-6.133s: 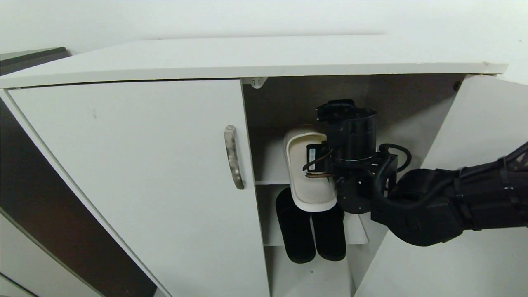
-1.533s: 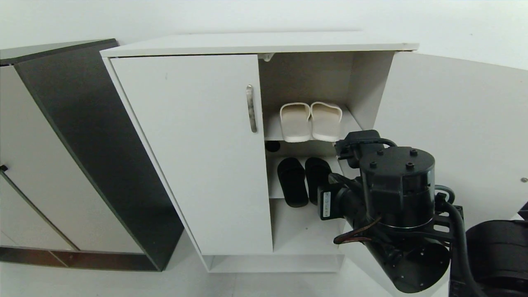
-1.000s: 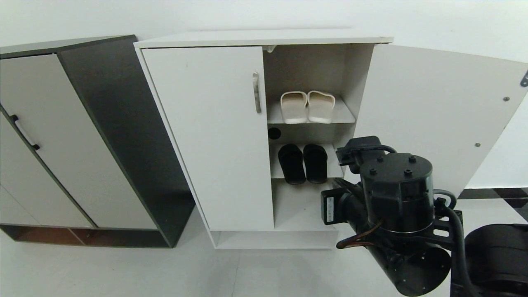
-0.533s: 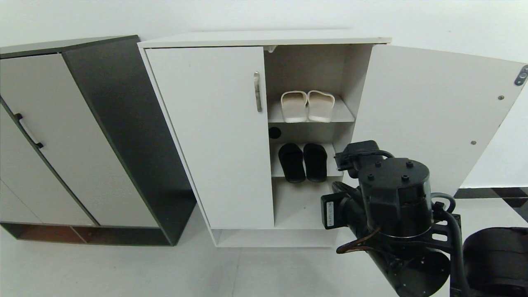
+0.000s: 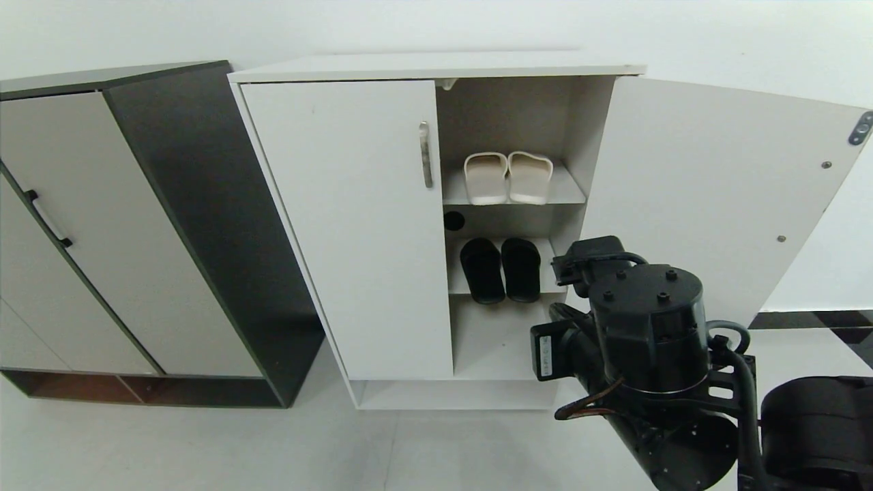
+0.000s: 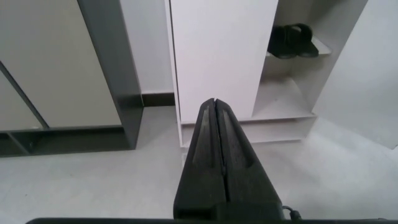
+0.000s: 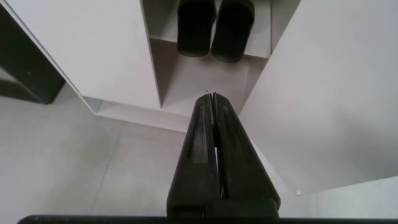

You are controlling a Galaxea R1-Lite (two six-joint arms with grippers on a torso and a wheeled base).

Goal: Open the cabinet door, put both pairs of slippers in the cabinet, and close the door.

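Observation:
The white cabinet (image 5: 436, 65) stands with its right door (image 5: 716, 198) swung wide and its left door (image 5: 354, 225) closed. A white pair of slippers (image 5: 508, 177) sits on the upper shelf, a black pair (image 5: 500, 269) on the shelf below, also seen from both wrists (image 7: 216, 25) (image 6: 292, 40). My right arm's wrist (image 5: 648, 334) hangs low in front of the open compartment, clear of the shelves. The right gripper (image 7: 214, 96) is shut with nothing in it and points at the cabinet's bottom shelf. The left gripper (image 6: 214, 101) is also shut and holds nothing, above the floor before the closed door (image 6: 221, 56).
A dark-sided cabinet (image 5: 170, 225) with a pale door stands just left of the white one. The closed door carries a metal handle (image 5: 425, 155). Pale floor (image 5: 273, 450) stretches in front of both cabinets. The open door (image 7: 329, 93) juts out beside my right arm.
The camera has backed away from the cabinet. The right arm, earlier inside at the upper shelf with a white slipper, is now withdrawn; both white slippers lie on that shelf. The arm sank slightly.

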